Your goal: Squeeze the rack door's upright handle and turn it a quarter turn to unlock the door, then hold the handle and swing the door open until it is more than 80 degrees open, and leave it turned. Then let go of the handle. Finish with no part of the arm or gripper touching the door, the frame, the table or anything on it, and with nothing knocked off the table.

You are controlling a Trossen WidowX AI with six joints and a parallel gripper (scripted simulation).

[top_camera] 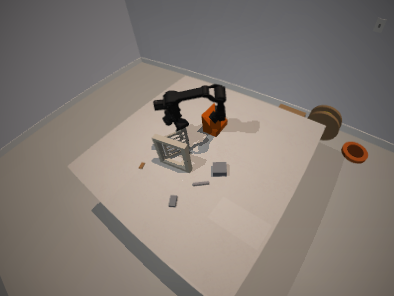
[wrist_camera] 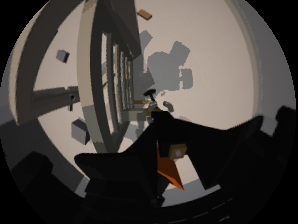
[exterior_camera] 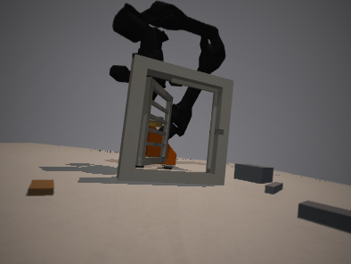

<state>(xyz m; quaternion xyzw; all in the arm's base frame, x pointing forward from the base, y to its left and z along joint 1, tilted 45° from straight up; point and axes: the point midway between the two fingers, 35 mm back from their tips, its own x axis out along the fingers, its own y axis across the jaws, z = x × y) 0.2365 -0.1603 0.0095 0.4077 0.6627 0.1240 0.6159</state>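
The pale grey frame (top_camera: 189,159) (exterior_camera: 126,134) (wrist_camera: 22,75) stands upright on the table. Its barred door (exterior_camera: 169,120) (wrist_camera: 97,125) is swung far out of the frame on the arm's side, hinged at the left in the exterior view. The exact angle cannot be told. The ochre handle (exterior_camera: 156,124) shows through the door's bars and lies crosswise, turned from upright. My gripper (top_camera: 184,128) (wrist_camera: 164,124) reaches down behind the frame and is shut on the handle; bars and fingers partly hide the grip.
An orange block (top_camera: 212,122) (exterior_camera: 171,156) stands by the arm's base. A grey box (top_camera: 219,168) (exterior_camera: 254,173), a thin grey bar (top_camera: 201,183) and a small grey block (top_camera: 173,201) lie in front of the frame. A small orange-brown piece (top_camera: 142,165) (exterior_camera: 41,187) (wrist_camera: 144,14) lies left of it.
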